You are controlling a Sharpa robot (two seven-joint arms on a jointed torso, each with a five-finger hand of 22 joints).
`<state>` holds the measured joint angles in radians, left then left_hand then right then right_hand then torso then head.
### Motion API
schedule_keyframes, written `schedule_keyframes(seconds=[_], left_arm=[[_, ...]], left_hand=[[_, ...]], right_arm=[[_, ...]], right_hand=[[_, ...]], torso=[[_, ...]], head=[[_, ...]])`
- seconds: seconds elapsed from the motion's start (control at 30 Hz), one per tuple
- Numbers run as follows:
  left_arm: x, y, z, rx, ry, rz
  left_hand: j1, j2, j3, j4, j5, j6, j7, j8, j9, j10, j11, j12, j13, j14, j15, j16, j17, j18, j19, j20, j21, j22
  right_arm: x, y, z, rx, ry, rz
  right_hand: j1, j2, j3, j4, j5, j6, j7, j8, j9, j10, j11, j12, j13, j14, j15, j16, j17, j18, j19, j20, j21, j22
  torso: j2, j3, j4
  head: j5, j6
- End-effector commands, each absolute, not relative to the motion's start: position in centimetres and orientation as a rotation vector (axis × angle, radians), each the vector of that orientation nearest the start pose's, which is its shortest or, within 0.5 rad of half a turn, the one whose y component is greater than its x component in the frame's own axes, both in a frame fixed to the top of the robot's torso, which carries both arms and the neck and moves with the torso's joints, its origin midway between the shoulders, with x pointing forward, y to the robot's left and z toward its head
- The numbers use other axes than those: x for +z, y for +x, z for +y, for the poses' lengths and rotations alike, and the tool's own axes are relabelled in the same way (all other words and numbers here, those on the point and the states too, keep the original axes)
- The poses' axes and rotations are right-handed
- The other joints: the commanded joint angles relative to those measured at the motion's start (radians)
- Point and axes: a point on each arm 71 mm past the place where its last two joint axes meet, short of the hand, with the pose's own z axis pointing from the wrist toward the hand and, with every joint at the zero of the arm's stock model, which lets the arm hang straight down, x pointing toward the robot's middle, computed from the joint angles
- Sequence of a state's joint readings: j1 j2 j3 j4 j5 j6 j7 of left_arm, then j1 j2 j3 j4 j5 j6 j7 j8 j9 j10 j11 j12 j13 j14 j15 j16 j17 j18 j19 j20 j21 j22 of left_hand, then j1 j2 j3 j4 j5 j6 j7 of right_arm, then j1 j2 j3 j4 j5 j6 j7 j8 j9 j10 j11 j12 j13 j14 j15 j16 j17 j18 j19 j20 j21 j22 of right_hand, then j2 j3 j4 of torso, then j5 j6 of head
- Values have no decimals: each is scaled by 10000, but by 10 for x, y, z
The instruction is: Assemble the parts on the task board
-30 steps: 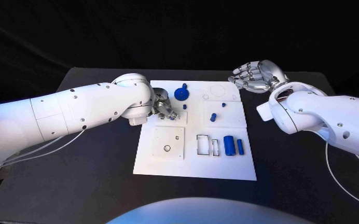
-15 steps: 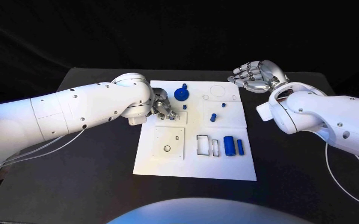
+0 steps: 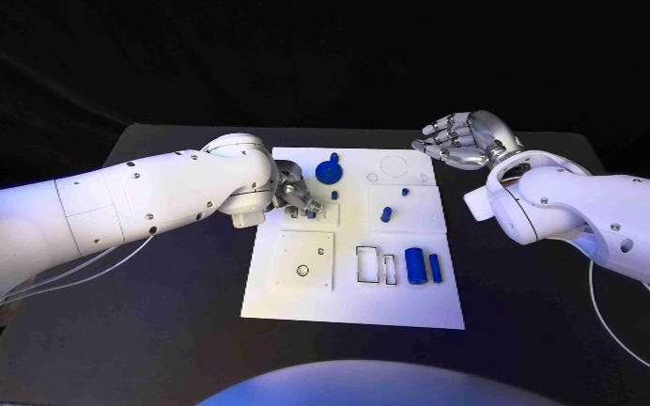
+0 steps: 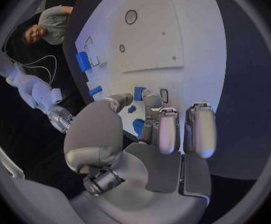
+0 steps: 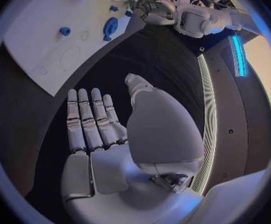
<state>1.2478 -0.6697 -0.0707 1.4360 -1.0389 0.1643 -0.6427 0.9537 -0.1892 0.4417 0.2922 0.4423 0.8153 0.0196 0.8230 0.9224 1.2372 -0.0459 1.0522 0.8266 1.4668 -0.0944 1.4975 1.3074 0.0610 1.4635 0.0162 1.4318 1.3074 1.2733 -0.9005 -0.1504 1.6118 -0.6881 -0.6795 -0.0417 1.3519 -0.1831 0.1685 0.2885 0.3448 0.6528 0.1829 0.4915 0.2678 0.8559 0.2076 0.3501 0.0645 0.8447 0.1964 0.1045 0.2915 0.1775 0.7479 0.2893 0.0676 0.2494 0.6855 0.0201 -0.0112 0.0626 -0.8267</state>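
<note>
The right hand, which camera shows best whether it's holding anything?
The right wrist view: the right hand lies flat above the bare table, fingers straight, holding nothing. The head view shows it from outside, beside the task board.

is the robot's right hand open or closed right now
Open: the silver right hand hovers beyond the white task board's far corner, fingers extended and side by side, holding nothing.

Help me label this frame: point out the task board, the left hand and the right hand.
task board (image 3: 407, 307): head view, bare near corner.
left hand (image 3: 298, 195): head view, its middle.
right hand (image 3: 458, 140): head view, its middle.

left hand (image 3: 300, 196) slightly nearer the task board's (image 3: 355, 304) edge
</note>
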Motion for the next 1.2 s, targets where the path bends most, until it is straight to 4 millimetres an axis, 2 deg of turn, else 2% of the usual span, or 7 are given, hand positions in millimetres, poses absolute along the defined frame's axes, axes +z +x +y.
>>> schedule_keyframes(seconds=[0.03,0.17,0.53,0.73,1.2], left_arm=[[-223,490,160,-3391,-1600,23907],[-223,491,161,-3392,-1629,23893],[-222,491,162,-3424,-1664,23861],[-222,490,161,-3432,-1511,23986],[-222,486,160,-3466,-1333,24090]], left_hand=[[-134,53,-163,3,-289,15,80,-70,-15,-27,36,12,18,856,-39,-54,1869,-156,105,-26,-50,1137],[-186,73,-235,9,-386,19,81,-75,-17,-27,39,11,15,857,-39,-51,1872,-156,108,-25,-51,1142],[-166,132,-253,-13,-385,27,70,-73,-15,-22,32,18,24,858,-39,-48,1874,-156,108,-25,-53,1144],[28,60,-312,-57,-402,8,58,-73,-6,-37,23,4,6,854,-47,-61,1861,-154,107,-29,-60,1146],[446,95,-324,-48,-184,-66,61,-149,-37,-65,22,-15,-11,848,-51,-85,1837,-150,99,-35,-86,1142]], right_arm=[[-180,475,-228,8697,6664,15480],[-180,475,-228,8700,6662,15510],[-181,475,-228,8686,6671,15584],[-181,475,-228,8686,6673,15622],[-182,475,-228,8671,6689,15694]], right_hand=[[41,58,-93,5,67,-61,841,51,-14,-13,93,-37,-10,-84,7,-46,-22,-169,-62,-6,-56,-22],[40,59,-98,6,67,-62,842,54,-17,-12,94,-38,-10,-90,10,-49,-28,-172,-71,-6,-55,-28],[37,68,-122,8,68,-55,842,75,-28,-1,95,-37,-7,-119,20,-64,-61,-184,-120,-5,-55,-61],[37,74,-127,8,65,-51,842,82,-32,4,96,-37,-7,-130,23,-70,-71,-188,-136,-5,-55,-71],[38,82,-136,8,58,-42,840,97,-37,12,95,-36,-6,-146,28,-78,-90,-195,-163,-5,-54,-90]], torso=[[2,12,-5],[7,17,-8],[5,22,-12],[-1,19,-10],[3,8,-2]], head=[[3,5],[1,15],[-7,9],[-8,1],[-13,-5]])
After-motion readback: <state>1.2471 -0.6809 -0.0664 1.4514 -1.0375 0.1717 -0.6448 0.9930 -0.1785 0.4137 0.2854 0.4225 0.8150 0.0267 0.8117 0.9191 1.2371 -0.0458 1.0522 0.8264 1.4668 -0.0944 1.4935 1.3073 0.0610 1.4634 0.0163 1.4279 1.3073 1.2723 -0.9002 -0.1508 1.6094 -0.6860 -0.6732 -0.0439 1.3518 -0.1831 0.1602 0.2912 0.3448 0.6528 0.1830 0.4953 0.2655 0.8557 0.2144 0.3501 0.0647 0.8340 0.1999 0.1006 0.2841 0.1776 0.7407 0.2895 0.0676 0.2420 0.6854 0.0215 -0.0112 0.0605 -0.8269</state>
